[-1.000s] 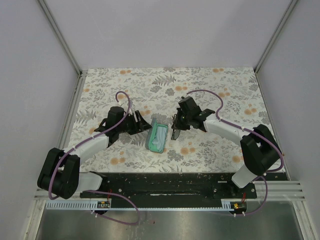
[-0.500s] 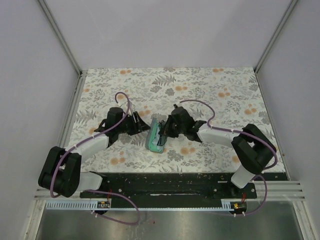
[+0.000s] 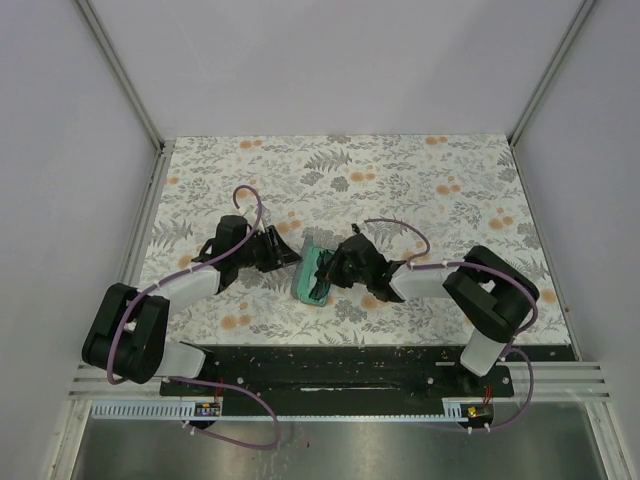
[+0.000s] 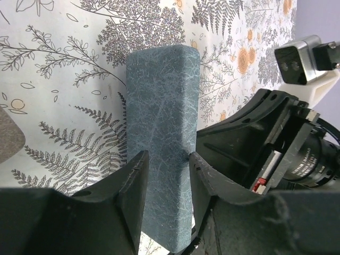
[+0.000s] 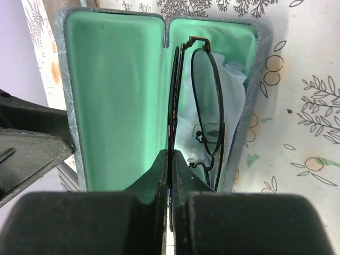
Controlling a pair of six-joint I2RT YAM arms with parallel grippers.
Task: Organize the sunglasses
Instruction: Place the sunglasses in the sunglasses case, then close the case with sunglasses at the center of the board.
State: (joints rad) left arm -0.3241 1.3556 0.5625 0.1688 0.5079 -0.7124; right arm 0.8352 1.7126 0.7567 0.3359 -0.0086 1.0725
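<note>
Hard case [image 5: 117, 95] lies wide open straight ahead of the right pincer [image 5: 170, 159], its mint-green lining on show. The bare half sits to that pincer's left. The other half, just to its right, holds a crumpled pale blue cloth [image 5: 234, 106]. Over at the left pincer [image 4: 166, 159], the case's blue-grey, fibre-textured outside stands between the jaws and runs on ahead. Beneath both pincers spreads a fern-and-flower tablecloth [image 4: 64, 69]. Plain white walls [image 3: 330, 60] rise far beyond them.

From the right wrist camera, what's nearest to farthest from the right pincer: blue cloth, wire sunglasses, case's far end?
1. Wire sunglasses, pinched in the right pincer.
2. Blue cloth, under the lenses, right side.
3. Case's far end, top of view.
</note>
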